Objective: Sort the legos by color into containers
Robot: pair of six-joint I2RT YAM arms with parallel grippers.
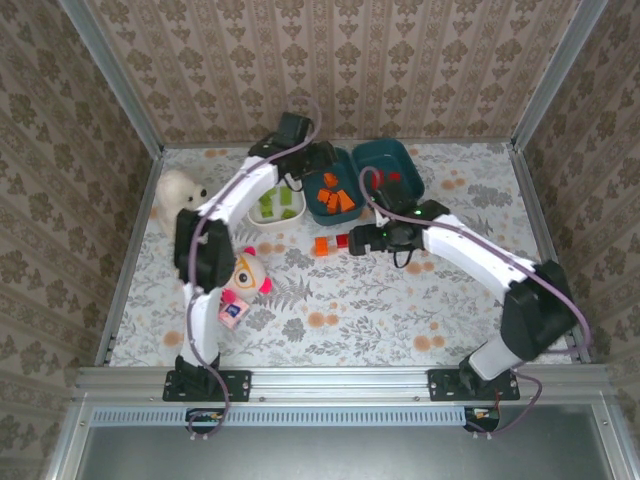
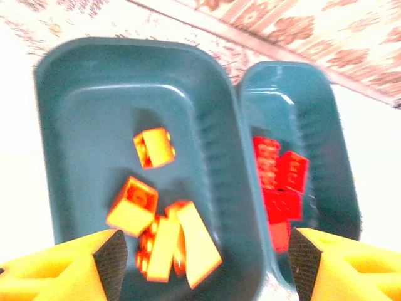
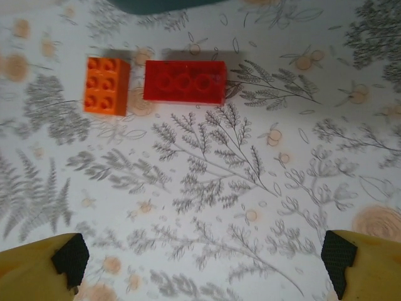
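1. The right fingers (image 3: 70, 260) were spread wide and held nothing. They hung over bare bench (image 3: 207, 188).
2. Ahead of them, nearer the finger at the left of the wrist view, a red brick (image 3: 185, 81) lay flat with its hollow underside up and its long side along the fingers' line. Just beside it, farther out on that same side, lay an orange brick (image 3: 106, 86), with a narrow gap between the two.
3. Beyond both bricks showed the edge of a teal tray (image 3: 163, 5).
4. Both bricks looked light, stiff and smooth-sided, so a shallow pinch would likely slip. I judged the red one best taken at its middle, across its narrow width. The fingers would have to close on the flat side walls and stay clear of the orange neighbour.
5. The left fingers (image 2: 114, 254) were also open and empty, hanging above a teal tray (image 2: 69, 125). Loose orange bricks (image 2: 153, 147) lay in it between and just ahead of them.
6. Past the other finger, close against that tray, another teal tray (image 2: 326, 125) held several red bricks (image 2: 279, 179).
7. Farther out, on the opposite side of the left fingers, a white tray (image 1: 262, 222) held green bricks (image 1: 287, 201).
8. A doll (image 1: 245, 275) and a teddy bear (image 1: 180, 190) lay well apart from both pairs of fingers.
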